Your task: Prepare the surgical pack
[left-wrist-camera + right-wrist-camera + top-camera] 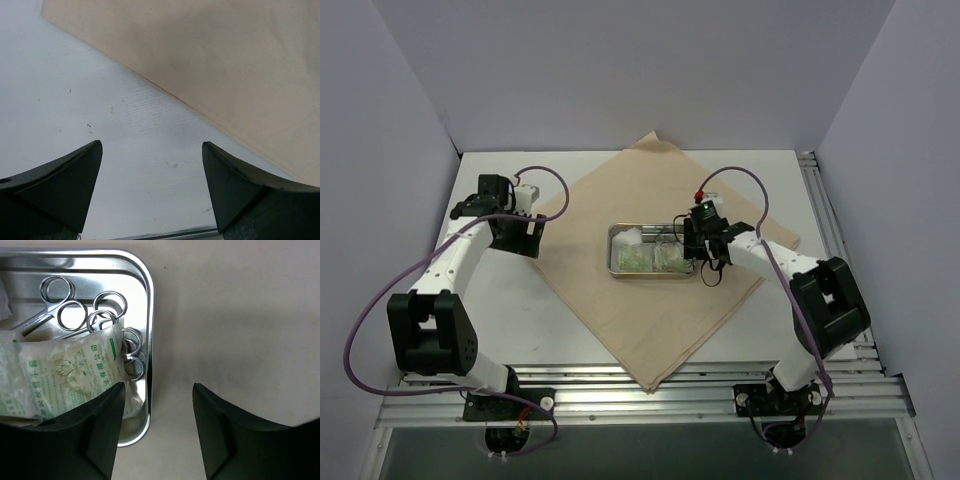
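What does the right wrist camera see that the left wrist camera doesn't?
Only the right wrist camera shows the shiny metal tray, with the scissor-shaped tools and the green-printed packets lying inside it. The right gripper hangs open above the tray's edge, holding nothing. Only the left wrist camera shows the bare white table, with the left gripper open above it, also empty. Both cameras show the tan cloth: the tray sits on it in one, and its straight edge crosses the table in the other.

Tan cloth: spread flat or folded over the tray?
Spread. The large tan-beige cloth sheet lies flat as a diamond; the small shiny rectangular steel tray sits uncovered on it.
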Robot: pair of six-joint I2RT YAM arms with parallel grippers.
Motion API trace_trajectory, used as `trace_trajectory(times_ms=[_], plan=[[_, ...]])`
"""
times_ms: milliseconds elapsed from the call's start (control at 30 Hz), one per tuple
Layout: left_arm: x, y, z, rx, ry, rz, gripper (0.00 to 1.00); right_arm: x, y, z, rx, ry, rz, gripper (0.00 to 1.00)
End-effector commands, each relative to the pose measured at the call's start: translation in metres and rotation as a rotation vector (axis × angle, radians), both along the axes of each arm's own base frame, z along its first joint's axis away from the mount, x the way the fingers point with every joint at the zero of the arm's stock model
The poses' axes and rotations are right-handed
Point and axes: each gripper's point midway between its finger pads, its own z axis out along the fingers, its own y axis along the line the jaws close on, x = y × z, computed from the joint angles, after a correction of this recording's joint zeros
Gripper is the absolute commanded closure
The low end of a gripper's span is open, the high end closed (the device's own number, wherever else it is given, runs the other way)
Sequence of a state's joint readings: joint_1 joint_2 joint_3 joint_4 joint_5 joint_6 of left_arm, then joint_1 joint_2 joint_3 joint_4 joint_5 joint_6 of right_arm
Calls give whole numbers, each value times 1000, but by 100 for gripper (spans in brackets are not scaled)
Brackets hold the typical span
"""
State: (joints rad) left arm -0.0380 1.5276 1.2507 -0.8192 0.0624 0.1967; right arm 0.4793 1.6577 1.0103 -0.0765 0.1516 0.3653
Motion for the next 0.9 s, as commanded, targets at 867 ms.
trace_trajectory(times_ms=[867], plan=[[-56,24,57,73,-143,53,9,-292,161,-10,-363,47,633,31]])
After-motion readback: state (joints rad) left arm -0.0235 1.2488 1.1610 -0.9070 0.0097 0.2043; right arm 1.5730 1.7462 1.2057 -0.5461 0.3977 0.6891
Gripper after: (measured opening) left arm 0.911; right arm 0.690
